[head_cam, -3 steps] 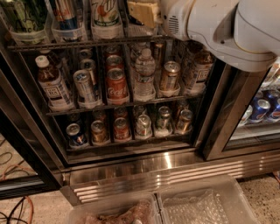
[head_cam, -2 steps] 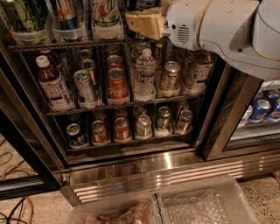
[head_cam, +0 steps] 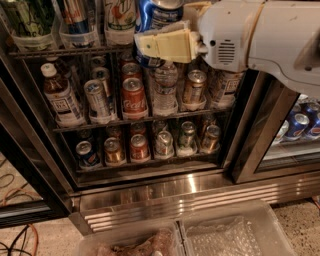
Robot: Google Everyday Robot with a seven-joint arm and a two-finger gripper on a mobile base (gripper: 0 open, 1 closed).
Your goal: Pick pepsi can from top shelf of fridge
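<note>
The fridge point(head_cam: 200, 192) stands open in front of me, with wire racks full of drinks. The top shelf point(head_cam: 50, 51) runs along the upper edge of the view and carries tall cans in clear plastic cup holders. The pepsi can point(head_cam: 156, 14), blue with pale lettering, is held out in front of that row. My gripper point(head_cam: 165, 46) is in front of the can at shelf height. Its pale yellow fingers point(head_cam: 170, 45) are closed across the can's lower body, and the can's base shows just below them. My white arm comes in from the upper right.
The middle rack holds a red Coca-Cola can point(head_cam: 134, 97), a water bottle point(head_cam: 165, 90) and a brown bottle point(head_cam: 56, 95). The lower rack point(head_cam: 145, 161) holds short cans. Blue cans point(head_cam: 300, 124) sit behind the right door. Clear plastic bins point(head_cam: 230, 235) lie on the floor, with cables point(head_cam: 15, 240) at the left.
My gripper has moved out in front of the top shelf. The blue can now stands between its fingers.
</note>
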